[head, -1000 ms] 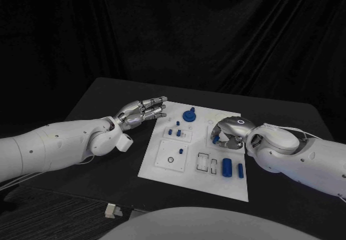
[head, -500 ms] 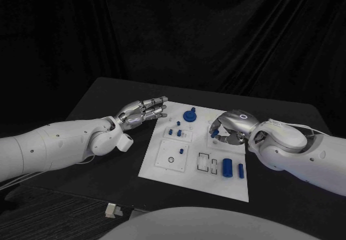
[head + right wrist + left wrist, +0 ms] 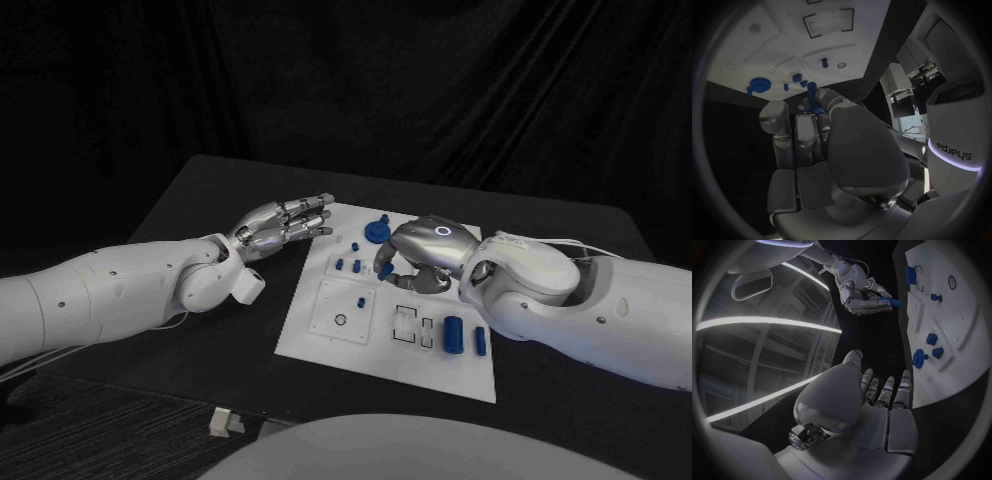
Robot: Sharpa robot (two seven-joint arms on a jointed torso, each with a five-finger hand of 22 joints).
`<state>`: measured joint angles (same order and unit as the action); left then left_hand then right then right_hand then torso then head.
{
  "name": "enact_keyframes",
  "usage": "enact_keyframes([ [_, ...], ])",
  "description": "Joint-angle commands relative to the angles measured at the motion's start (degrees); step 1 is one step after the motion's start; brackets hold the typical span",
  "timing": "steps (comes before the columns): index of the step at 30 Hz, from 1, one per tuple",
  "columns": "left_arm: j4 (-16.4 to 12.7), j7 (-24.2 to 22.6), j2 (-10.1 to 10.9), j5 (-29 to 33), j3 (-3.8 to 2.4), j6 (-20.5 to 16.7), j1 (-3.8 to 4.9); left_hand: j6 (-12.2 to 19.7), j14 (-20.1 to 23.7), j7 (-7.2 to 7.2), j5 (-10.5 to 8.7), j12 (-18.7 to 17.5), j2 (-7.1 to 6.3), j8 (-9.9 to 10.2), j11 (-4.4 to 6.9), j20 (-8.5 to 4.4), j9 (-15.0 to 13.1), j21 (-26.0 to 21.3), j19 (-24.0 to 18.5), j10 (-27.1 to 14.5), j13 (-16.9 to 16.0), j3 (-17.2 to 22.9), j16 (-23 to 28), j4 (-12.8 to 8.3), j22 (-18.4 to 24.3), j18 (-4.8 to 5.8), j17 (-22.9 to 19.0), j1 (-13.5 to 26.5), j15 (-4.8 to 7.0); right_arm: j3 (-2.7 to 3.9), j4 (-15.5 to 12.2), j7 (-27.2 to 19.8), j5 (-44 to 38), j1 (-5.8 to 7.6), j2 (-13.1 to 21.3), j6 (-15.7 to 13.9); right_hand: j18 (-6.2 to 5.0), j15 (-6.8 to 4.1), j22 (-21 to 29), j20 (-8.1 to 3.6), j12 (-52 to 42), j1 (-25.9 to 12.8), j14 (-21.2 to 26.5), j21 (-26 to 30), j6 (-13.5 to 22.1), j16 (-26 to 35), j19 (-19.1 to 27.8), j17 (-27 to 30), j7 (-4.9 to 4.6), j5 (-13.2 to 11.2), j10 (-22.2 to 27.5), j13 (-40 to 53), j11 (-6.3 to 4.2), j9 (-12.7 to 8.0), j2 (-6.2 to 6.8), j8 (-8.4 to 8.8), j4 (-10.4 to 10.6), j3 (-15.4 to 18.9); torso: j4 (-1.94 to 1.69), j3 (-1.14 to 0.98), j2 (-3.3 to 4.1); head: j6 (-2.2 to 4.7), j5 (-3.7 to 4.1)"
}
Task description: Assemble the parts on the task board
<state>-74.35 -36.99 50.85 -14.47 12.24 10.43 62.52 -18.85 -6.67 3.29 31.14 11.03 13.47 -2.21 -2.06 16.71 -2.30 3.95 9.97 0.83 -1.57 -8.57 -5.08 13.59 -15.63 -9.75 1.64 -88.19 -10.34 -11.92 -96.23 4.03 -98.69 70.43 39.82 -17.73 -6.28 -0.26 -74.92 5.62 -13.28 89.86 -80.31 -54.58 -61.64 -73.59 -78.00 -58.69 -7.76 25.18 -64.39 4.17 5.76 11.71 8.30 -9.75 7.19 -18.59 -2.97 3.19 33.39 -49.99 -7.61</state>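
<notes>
The white task board (image 3: 325,330) lies mid-table with several blue parts on it. A round blue part (image 3: 379,231) stands near its far edge, and two long blue parts (image 3: 454,335) lie near the front right. My right hand (image 3: 411,255) hovers over the board's middle and pinches a small blue part (image 3: 814,101) at its fingertips; the left wrist view shows that same blue part (image 3: 891,301) in the right hand (image 3: 861,290). Beside the board's far left corner my left hand (image 3: 281,225) is held up with straight fingers, holding nothing.
Two small blue parts (image 3: 349,265) sit in the board's left half, with a small peg (image 3: 362,301) and a ring mark in front of them. Empty rectangular slots (image 3: 415,325) lie left of the long parts. Black table (image 3: 216,190) surrounds the board.
My right hand has moved left over the board, from its right side to its middle, carrying the small blue part. The left hand has stayed still.
</notes>
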Motion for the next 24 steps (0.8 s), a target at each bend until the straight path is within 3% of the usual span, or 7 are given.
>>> enact_keyframes([
  [1,-0.12,-0.71,-0.24,0.28,-0.05,0.70,-0.09,-0.11,0.24,0.13,0.32,0.02,0.43,-0.25,-0.22,0.09,-0.04,0.27,0.28,-0.04,-0.02,0.25,-0.20,-0.07,0.05,1.11,0.05,-0.03,-0.30,0.04,0.91,0.06,-3.40,-0.37,-2.42,3.52,-0.16,-0.19,-6.65,-0.23,0.19,-0.72,0.13,-0.14,-0.19,0.45,0.37,0.32,0.16,-0.47,-2.09,0.07,-1.68,0.15,-0.04,0.16,-0.14,-0.30,0.03,0.01,-0.02,-0.01,0.26],
  [14,-0.11,-0.80,-0.27,0.28,-0.06,0.62,-0.10,-0.07,0.25,0.12,0.35,0.00,0.45,-0.24,-0.22,0.09,-0.03,0.25,0.25,-0.05,-0.01,0.31,-0.20,-0.07,0.13,1.13,0.05,-0.03,-0.29,0.06,7.16,-2.92,-7.39,-3.42,-11.88,4.03,-0.06,-0.27,-6.78,-0.28,0.32,-0.96,-0.14,-0.80,-0.02,0.19,0.15,-0.19,0.23,-0.65,-2.35,0.09,-1.78,0.17,0.05,0.39,-0.28,-0.41,-0.11,0.03,0.10,-0.01,0.63],
  [24,-0.05,-0.87,-0.39,0.28,-0.06,0.77,-0.11,-0.01,0.31,0.11,0.38,-0.02,0.50,-0.23,-0.22,0.08,-0.02,0.24,0.23,-0.05,-0.01,0.39,-0.17,-0.08,0.19,1.15,0.04,-0.03,-0.28,0.07,8.83,-3.25,-7.95,-5.04,-13.88,4.91,-0.06,-0.28,-6.78,-0.28,0.34,-0.98,-0.17,-0.81,0.02,0.17,0.15,-0.25,0.23,-0.69,-2.37,0.09,-1.78,0.16,0.05,0.43,-0.29,-0.43,-0.16,0.04,0.07,-0.01,0.92],
])
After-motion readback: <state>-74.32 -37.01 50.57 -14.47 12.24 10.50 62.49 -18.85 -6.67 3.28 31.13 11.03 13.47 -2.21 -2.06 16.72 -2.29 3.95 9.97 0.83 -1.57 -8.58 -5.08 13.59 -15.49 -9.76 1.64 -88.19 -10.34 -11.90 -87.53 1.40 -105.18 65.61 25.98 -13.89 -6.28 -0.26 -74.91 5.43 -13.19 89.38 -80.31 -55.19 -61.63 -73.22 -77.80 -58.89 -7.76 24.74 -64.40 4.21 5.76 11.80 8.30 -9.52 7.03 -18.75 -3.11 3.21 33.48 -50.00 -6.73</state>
